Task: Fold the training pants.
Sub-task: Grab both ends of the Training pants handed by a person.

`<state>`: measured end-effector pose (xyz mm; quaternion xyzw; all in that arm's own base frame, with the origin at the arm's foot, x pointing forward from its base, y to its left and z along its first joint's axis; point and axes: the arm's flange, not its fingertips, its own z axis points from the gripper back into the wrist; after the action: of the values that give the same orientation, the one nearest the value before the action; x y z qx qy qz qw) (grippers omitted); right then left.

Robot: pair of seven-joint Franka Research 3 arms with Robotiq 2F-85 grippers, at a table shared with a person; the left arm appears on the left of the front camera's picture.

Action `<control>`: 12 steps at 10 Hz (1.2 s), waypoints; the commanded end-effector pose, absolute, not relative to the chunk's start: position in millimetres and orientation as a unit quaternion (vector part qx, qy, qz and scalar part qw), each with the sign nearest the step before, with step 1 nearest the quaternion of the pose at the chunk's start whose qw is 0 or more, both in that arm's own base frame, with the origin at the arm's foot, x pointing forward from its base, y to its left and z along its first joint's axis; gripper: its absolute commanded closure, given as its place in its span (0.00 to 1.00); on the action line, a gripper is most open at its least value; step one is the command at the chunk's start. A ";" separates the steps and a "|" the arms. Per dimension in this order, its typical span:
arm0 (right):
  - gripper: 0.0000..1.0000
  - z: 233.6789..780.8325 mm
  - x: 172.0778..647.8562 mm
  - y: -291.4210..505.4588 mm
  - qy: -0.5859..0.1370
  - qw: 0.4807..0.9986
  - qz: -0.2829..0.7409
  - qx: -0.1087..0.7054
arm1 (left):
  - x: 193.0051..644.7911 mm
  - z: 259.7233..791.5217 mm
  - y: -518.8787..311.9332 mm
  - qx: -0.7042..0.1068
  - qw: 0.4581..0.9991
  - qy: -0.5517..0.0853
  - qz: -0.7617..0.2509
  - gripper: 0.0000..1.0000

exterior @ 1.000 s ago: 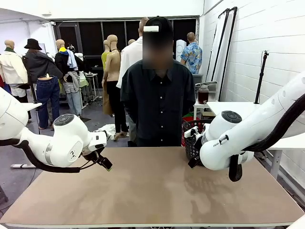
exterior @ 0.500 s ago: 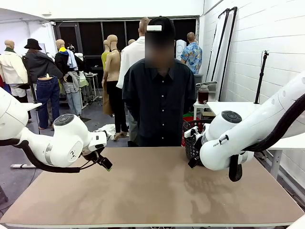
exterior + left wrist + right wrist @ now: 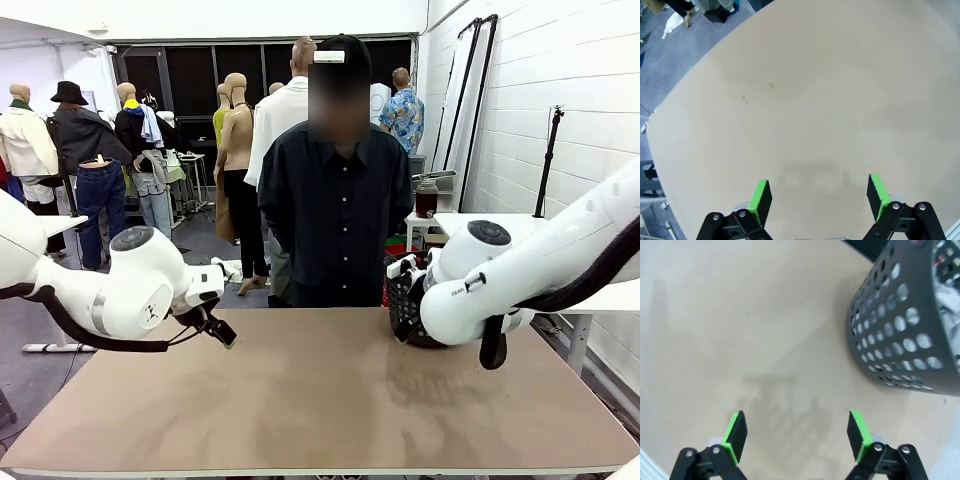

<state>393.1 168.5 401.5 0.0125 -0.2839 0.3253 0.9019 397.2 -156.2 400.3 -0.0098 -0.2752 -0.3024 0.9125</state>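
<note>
The black basket (image 3: 404, 300) stood mostly hidden behind the right arm (image 3: 470, 295) in the front view. In the right wrist view, the top and right edges cut off the far side of it. Blurred pale grey cloth lay inside it, seen partly through the holes, and was possibly the training pants (image 3: 946, 302). The bottom edge cropped the bodies of the left gripper (image 3: 817, 192) and the right gripper (image 3: 797, 432). The hands of the person (image 3: 335, 200) were out of sight behind the torso.
</note>
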 end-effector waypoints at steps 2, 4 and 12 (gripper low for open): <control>0.00 445.3 387.3 155.7 -0.270 0.898 0.346 0.035 | 383.9 449.9 -159.0 0.008 0.914 -0.257 -0.315 0.00; 0.00 469.6 384.2 149.0 -0.270 0.895 0.354 0.037 | 376.9 476.6 -161.7 0.015 0.912 -0.261 -0.316 0.00; 0.00 548.5 374.6 141.1 -0.344 0.876 0.337 0.025 | 357.4 544.2 -168.3 0.030 0.900 -0.308 -0.308 0.00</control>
<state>375.2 142.1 549.1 0.0222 -0.3409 0.3348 0.8782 358.5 -165.0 539.4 0.0124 -0.3117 -0.3187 0.8950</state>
